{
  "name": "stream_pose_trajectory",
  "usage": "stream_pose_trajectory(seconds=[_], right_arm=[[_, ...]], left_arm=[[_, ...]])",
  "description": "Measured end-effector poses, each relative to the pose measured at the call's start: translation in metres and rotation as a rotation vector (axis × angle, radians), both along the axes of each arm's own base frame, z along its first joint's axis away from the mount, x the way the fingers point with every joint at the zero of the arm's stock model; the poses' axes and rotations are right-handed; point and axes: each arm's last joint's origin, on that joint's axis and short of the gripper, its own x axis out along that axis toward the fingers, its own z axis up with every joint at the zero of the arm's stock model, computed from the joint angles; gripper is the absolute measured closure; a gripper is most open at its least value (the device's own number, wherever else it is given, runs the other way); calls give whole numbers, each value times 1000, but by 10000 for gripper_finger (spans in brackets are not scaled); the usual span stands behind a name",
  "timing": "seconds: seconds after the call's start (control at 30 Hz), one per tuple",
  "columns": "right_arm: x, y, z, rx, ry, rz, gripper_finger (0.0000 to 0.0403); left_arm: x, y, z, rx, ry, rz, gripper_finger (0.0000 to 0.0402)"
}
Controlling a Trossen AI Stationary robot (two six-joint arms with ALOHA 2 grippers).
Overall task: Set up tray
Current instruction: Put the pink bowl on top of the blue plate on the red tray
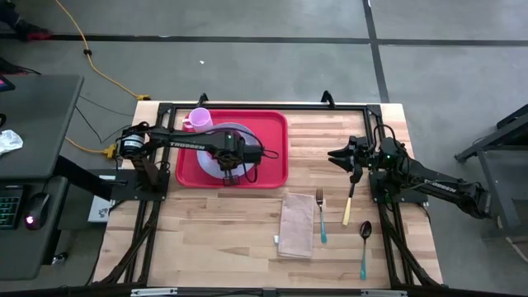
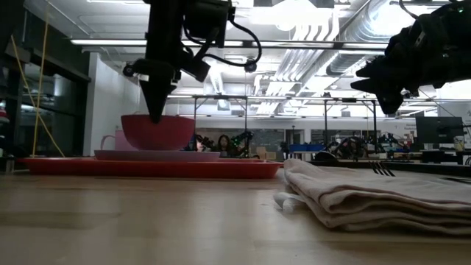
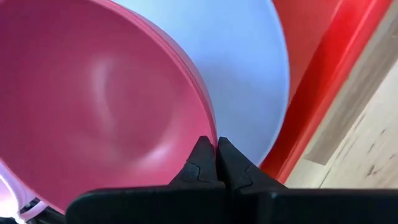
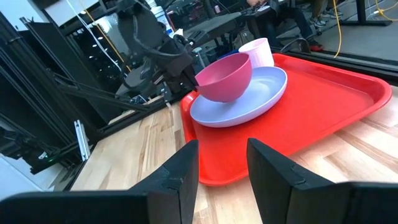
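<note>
The red tray (image 1: 268, 132) lies at the table's far left. On it sit a lavender plate (image 4: 261, 93) and a pale pink mug (image 1: 198, 120). A pink bowl (image 4: 225, 76) is upright on the plate with its base down, and my left gripper (image 3: 216, 149), pointing steeply down, is shut on its rim. My right gripper (image 4: 222, 168) hovers level at the table's right side, open and holding nothing, facing the tray. My left gripper pinches the pink bowl's rim (image 3: 211, 134) on its near side, one finger (image 3: 200, 155) inside the bowl and one (image 3: 233, 158) outside. The fingers come from above, pointing down. The bowl stands upright with its base at the plate (image 2: 158, 155).
A folded beige napkin (image 1: 297, 224) lies near the table's middle front, a fork (image 1: 320, 216) beside it. A knife (image 1: 349, 205) and a spoon (image 1: 364, 246) lie right of these, below my right gripper. Bare wood lies left of the napkin.
</note>
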Motion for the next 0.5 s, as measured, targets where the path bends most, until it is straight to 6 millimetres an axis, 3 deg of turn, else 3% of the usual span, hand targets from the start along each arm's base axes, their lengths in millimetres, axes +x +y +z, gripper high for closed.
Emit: stream_pose_trajectory(seconds=[0.5], right_arm=[[0,0,0,4,0,-4,289]], left_arm=[[0,5,0,-21,-10,16,373]])
